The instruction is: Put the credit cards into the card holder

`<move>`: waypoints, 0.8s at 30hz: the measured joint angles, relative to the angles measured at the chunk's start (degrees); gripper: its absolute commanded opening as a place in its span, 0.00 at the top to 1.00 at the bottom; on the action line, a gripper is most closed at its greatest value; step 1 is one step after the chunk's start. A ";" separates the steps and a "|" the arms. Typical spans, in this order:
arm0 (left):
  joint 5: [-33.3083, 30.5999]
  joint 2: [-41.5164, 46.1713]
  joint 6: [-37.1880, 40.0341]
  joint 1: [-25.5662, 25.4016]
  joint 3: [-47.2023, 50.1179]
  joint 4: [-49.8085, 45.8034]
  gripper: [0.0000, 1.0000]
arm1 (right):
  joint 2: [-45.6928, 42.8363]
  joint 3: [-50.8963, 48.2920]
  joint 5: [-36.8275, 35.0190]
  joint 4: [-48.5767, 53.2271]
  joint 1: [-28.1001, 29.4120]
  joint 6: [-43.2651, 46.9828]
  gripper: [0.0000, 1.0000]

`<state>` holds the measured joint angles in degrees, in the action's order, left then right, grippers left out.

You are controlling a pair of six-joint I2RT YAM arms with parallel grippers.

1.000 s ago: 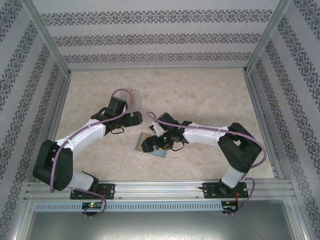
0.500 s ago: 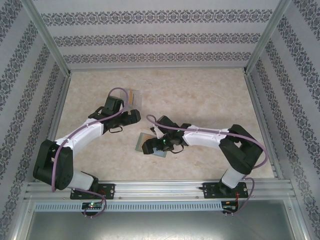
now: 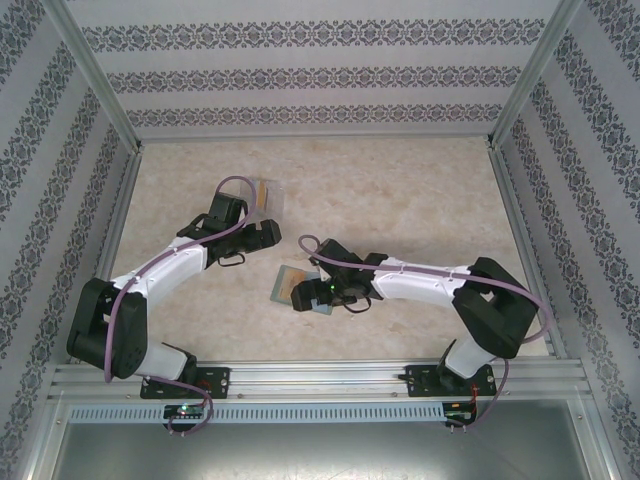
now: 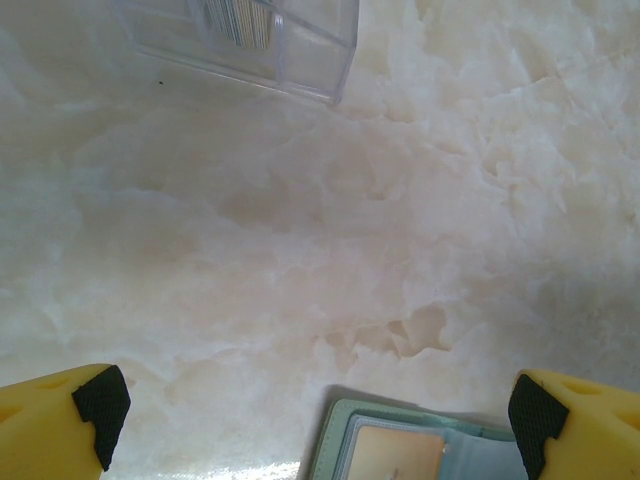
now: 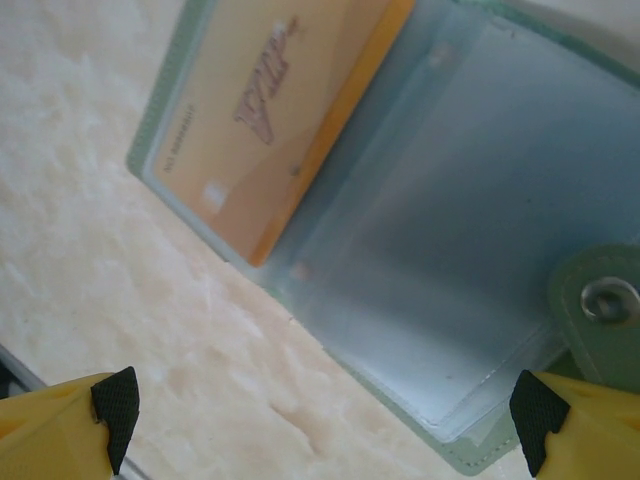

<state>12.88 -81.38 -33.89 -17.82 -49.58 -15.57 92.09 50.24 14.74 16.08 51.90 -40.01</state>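
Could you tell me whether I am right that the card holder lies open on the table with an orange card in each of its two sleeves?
Not quite: only one sleeve holds an orange card. The other sleeve is empty, as the right wrist view shows. The card holder does lie open on the table.

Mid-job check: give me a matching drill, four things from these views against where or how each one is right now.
Things:
1 orange card
2 clear box
3 snap tab
4 left gripper

States:
a open, holding nothing
b lying in the open card holder
c holds stacked cards
d green, unfastened

Pairs: 1-b; 2-c; 3-d; 4-a
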 measured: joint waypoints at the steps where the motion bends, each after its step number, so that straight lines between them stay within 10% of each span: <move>1: 0.00 0.00 -0.02 0.00 0.11 0.15 0.01 | 0.74 0.00 -0.02 0.02 0.00 0.02 0.02; 24: -0.02 0.00 -0.20 0.02 1.40 0.15 0.01 | 6.58 6.29 0.90 1.31 -0.02 2.16 0.02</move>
<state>12.86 -81.38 -34.09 -17.80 -48.18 -15.42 98.67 56.53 15.64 17.39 51.88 -37.85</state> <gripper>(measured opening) 0.994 0.982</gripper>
